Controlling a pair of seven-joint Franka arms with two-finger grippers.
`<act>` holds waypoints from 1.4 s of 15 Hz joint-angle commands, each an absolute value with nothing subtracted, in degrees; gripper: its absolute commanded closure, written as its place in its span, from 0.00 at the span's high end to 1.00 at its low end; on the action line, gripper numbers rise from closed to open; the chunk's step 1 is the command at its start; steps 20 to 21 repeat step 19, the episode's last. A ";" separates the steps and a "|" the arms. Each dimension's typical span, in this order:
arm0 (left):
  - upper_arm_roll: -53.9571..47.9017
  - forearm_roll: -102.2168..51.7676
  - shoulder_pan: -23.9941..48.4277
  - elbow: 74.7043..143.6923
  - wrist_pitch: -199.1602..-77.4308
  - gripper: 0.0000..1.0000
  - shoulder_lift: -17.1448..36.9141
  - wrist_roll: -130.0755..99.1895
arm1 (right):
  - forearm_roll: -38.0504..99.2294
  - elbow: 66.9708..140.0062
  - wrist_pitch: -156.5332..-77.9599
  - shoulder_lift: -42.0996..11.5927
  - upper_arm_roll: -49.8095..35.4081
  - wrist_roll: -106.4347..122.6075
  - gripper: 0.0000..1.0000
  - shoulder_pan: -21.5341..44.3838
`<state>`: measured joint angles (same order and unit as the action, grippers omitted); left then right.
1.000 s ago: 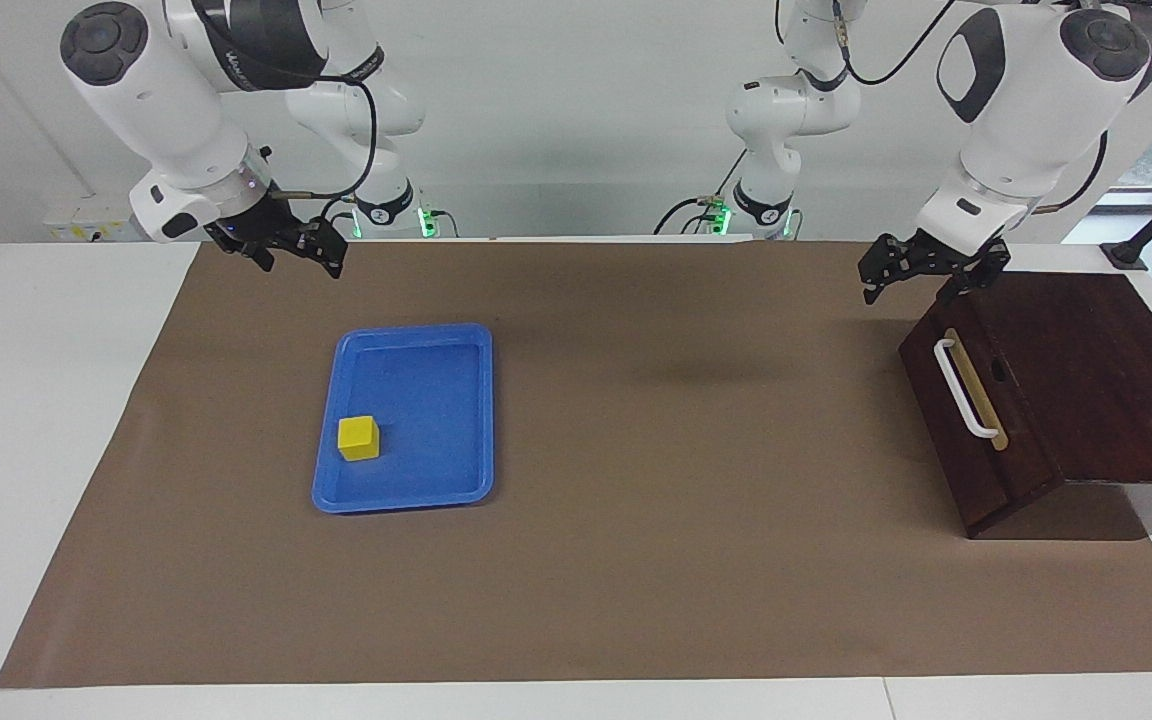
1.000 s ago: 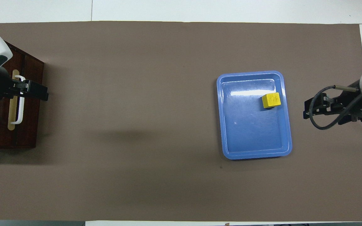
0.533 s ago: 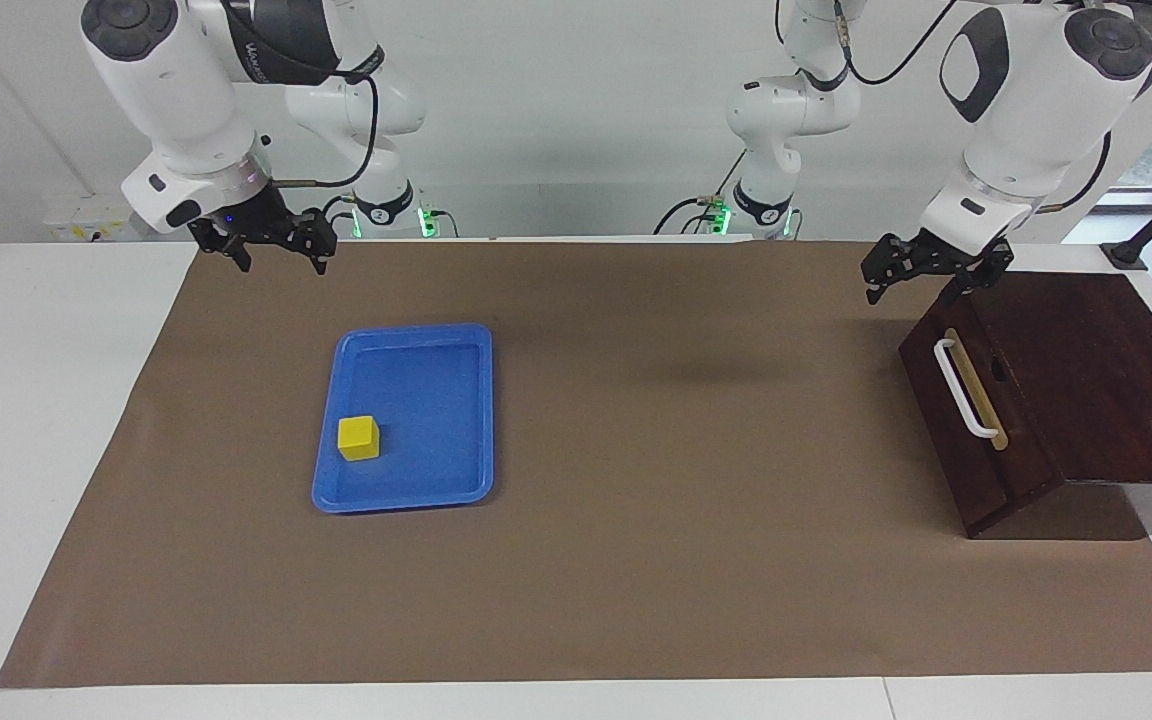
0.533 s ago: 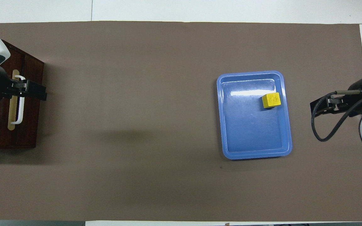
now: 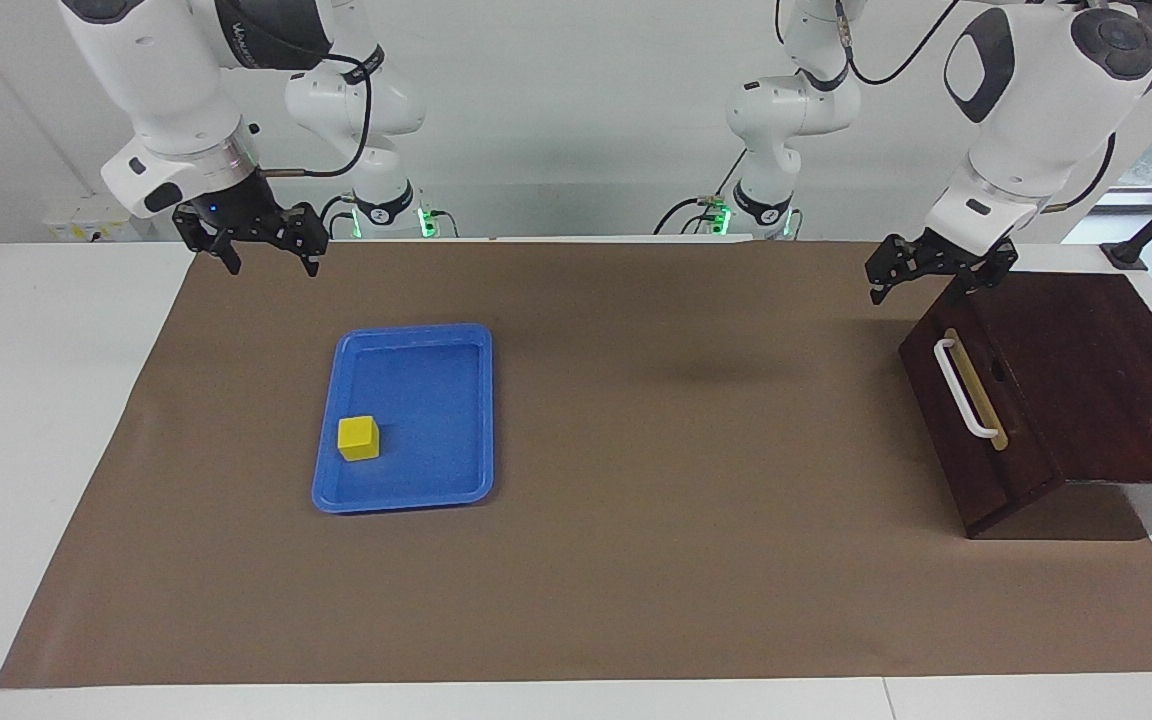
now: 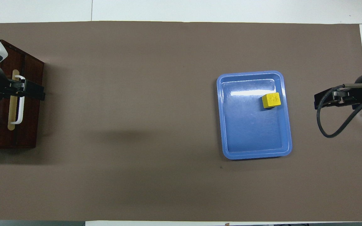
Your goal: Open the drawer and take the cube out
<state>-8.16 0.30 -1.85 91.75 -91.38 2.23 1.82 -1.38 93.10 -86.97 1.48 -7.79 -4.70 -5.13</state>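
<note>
On the blue tray [image 5: 476, 420], cube [image 5: 358, 437] rests at two o'clock; drawer [image 5: 976, 420] shut; left gripper [image 5: 933, 277] and right gripper [image 5: 263, 244] released: should withdraw steadily.

Reading the overhead view as a clock face, twelve o'clock farthest from the robots: the dark brown wooden drawer [image 6: 30, 131] stands at nine o'clock on the brown paper mat [image 6: 137, 94], at the left arm's end. The blue plastic tray [image 6: 253, 150] lies at three o'clock, well apart from it. The small yellow cube [image 6: 271, 100] rests in the tray, toward two o'clock of the tray's middle.

right tool [image 5: 268, 250] | drawn back toward table's edge | left tool [image 5: 926, 275] | height unchanged
</note>
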 commanded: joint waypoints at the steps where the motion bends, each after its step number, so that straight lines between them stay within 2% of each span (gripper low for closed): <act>1: -7.91 -0.18 -2.02 93.16 -91.93 1.00 0.79 2.29 | -0.26 92.29 -87.36 0.97 -8.00 -4.83 1.00 -5.62; 21: -7.82 -0.18 -2.02 93.16 -91.93 1.00 0.79 2.29 | 1.49 93.60 -88.24 1.49 -8.00 -5.19 1.00 -5.98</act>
